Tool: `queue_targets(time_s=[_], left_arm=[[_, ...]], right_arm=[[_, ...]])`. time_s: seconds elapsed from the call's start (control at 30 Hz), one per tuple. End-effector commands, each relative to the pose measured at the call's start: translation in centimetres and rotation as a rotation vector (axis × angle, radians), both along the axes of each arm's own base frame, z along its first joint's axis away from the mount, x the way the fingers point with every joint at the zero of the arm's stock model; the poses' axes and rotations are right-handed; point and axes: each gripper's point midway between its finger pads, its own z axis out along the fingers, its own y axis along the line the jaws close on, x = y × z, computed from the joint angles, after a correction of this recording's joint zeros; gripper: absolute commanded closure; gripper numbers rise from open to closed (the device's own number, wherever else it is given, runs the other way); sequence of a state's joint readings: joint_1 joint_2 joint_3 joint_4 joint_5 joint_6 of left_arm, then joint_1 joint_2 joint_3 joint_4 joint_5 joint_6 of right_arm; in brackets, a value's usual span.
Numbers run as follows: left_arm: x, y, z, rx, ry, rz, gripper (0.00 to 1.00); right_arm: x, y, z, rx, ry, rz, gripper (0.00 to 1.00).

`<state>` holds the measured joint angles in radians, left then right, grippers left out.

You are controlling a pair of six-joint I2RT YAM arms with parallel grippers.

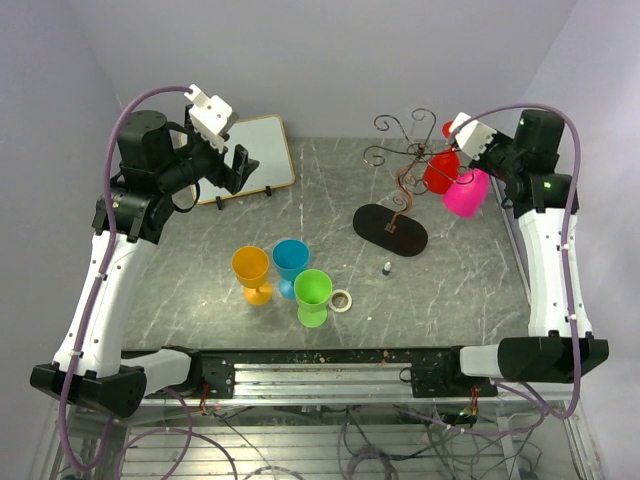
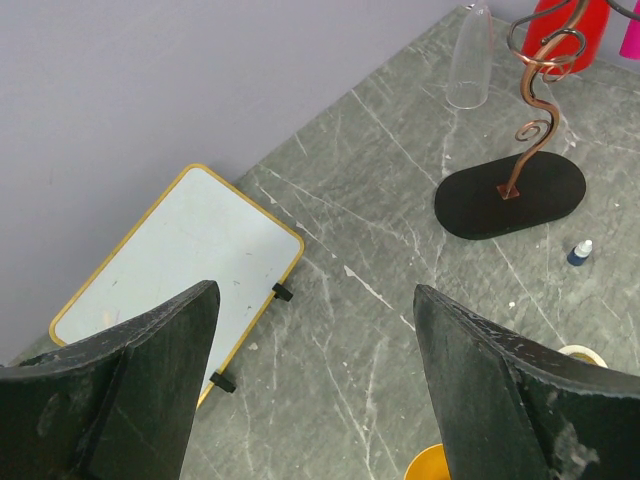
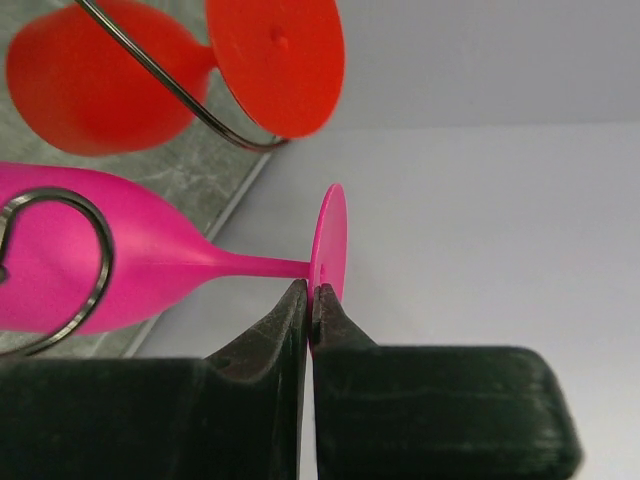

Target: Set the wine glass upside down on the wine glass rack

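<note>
The wine glass rack (image 1: 391, 229) stands at the back right, its dark oval base (image 2: 510, 195) carrying a copper stem and curled wire arms. A red wine glass (image 1: 439, 172) hangs on it upside down. My right gripper (image 3: 311, 295) is shut on the round foot (image 3: 333, 235) of a pink wine glass (image 3: 150, 265), held inverted right of the red one (image 3: 100, 90). A wire curl (image 3: 105, 250) crosses the pink bowl; whether it bears the glass I cannot tell. My left gripper (image 2: 315, 292) hangs open and empty above the table's left side.
Orange (image 1: 251, 272), blue (image 1: 291, 264) and green (image 1: 313, 295) goblets stand upright at the front middle, a tape ring (image 1: 341, 300) beside them. A small blue bottle (image 1: 386, 268) sits near the rack base. A yellow-rimmed white board (image 1: 255, 155) lies back left. A clear glass (image 2: 472, 60) shows by the rack.
</note>
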<state>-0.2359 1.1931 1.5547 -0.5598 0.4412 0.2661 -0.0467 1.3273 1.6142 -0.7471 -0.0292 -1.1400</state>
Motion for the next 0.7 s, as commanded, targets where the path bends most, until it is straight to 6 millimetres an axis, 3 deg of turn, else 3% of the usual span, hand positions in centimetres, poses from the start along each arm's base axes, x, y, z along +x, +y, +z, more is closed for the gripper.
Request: queue_targets(time_s=[0.0, 0.3, 0.67], left_arm=[[-0.1, 0.2, 0.5, 0.002, -0.026, -0.008, 0.11], [0.0, 0.2, 0.5, 0.002, -0.025, -0.007, 0.11], [-0.1, 0.3, 0.2, 0.006, -0.023, -0.007, 0.11]], right_arm=[[0.1, 2.2, -0.6, -0.035, 0.051, 0.123, 1.00], [-0.1, 5.6, -0.3, -0.007, 0.074, 0.271, 1.00], [-0.7, 6.8, 0.4, 0.001, 0.077, 0.320, 1.00]])
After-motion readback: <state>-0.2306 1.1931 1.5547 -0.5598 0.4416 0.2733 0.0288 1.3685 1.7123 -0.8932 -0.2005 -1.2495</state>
